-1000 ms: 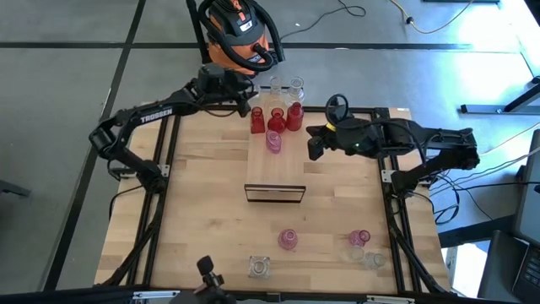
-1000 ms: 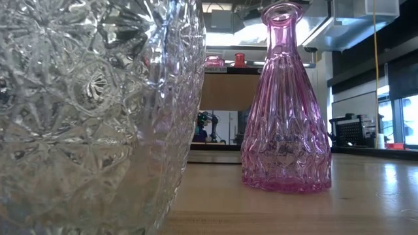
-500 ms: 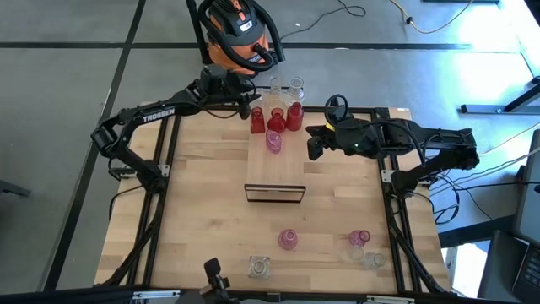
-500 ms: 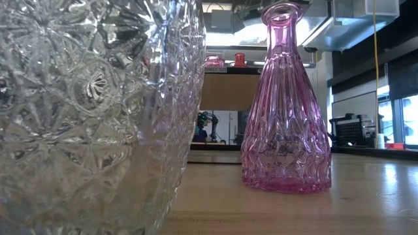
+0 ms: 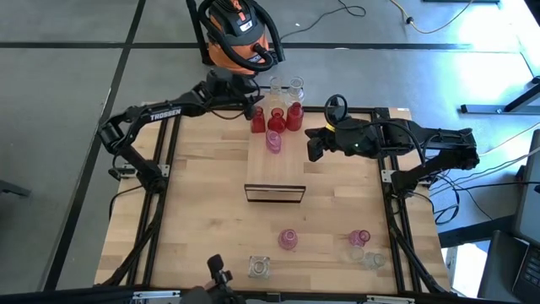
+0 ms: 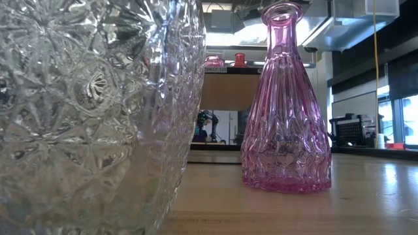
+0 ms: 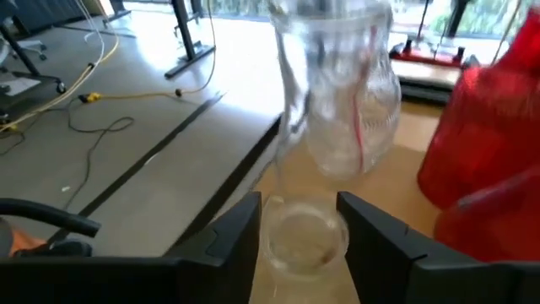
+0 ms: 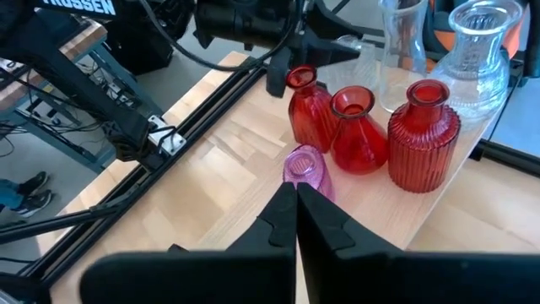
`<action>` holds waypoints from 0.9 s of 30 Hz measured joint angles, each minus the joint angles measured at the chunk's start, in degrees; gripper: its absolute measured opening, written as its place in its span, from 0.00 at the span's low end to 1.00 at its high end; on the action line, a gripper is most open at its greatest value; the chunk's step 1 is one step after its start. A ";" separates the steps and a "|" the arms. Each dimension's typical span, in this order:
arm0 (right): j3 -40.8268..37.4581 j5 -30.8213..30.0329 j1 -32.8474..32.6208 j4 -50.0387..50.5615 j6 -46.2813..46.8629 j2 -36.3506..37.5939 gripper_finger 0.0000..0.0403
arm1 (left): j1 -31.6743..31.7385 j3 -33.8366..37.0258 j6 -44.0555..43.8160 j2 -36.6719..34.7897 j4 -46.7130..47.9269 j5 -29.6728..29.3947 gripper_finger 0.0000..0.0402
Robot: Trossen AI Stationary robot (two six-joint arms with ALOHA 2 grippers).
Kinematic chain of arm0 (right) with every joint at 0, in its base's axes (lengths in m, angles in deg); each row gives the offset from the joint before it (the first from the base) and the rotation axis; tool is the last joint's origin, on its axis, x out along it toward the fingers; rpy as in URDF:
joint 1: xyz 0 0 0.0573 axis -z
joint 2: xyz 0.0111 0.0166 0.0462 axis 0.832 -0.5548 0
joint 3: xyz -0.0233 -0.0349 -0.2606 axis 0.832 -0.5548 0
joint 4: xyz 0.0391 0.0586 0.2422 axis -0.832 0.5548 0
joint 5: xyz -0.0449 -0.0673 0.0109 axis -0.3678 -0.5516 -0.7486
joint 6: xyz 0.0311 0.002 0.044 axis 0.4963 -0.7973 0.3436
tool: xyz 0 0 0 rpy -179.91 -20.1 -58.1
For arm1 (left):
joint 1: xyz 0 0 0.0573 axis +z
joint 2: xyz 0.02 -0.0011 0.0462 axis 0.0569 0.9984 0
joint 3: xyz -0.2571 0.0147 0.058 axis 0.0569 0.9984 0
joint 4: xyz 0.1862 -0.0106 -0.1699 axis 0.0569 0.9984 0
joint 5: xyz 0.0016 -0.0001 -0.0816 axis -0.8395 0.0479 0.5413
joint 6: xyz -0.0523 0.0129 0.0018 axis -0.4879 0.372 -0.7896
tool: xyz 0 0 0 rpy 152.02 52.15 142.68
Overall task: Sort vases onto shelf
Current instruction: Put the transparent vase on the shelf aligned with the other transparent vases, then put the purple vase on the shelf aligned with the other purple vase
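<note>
The shelf (image 5: 276, 169) is a light-wood plank in the middle of the table. At its far end stand three red vases (image 5: 276, 120), a pink vase (image 5: 273, 140) and two clear vases (image 5: 287, 85). My left gripper (image 7: 299, 232) reaches in from the left at that far end and is part open around a small clear vase (image 7: 304, 241); a taller clear vase (image 7: 337, 101) and a red vase (image 7: 494, 169) stand just beyond it. My right gripper (image 8: 295, 207) is shut and hovers to the right of the shelf, pointing at the group. More pink and clear vases stand near the table's near edge (image 5: 288, 239). My left gripper has the small clear vase between its two parted fingers (image 7: 245, 232), not gripped, one on each side of its upper part (image 7: 283, 221). The fingers come nearly level from the table's left. A red vase (image 8: 308, 105) hides the vase's base, so I cannot tell whether it stands on the shelf.
A pink vase (image 5: 359, 238) and clear vases (image 5: 371, 258) stand at the near right; a cut-glass clear vase (image 6: 98, 111) and a pink vase (image 6: 285, 104) fill the low view. An orange vacuum (image 5: 240, 34) sits beyond the far edge. The shelf's near half is bare wood.
My left arm has shifted slightly toward the table's right, along the far end of the shelf toward the clear vases. The right arm and the standing vases have stayed put.
</note>
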 joint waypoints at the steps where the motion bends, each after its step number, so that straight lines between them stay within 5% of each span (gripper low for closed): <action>1: 0.00 0.04 0.00 0.00 0.15 0.00 0.00 | 0.20 0.00 -0.47 0.00 -0.63 0.59 0.37; 27: 0.00 0.43 0.00 0.05 0.12 0.00 0.00 | 0.50 0.10 -6.54 -0.60 -6.14 5.68 0.37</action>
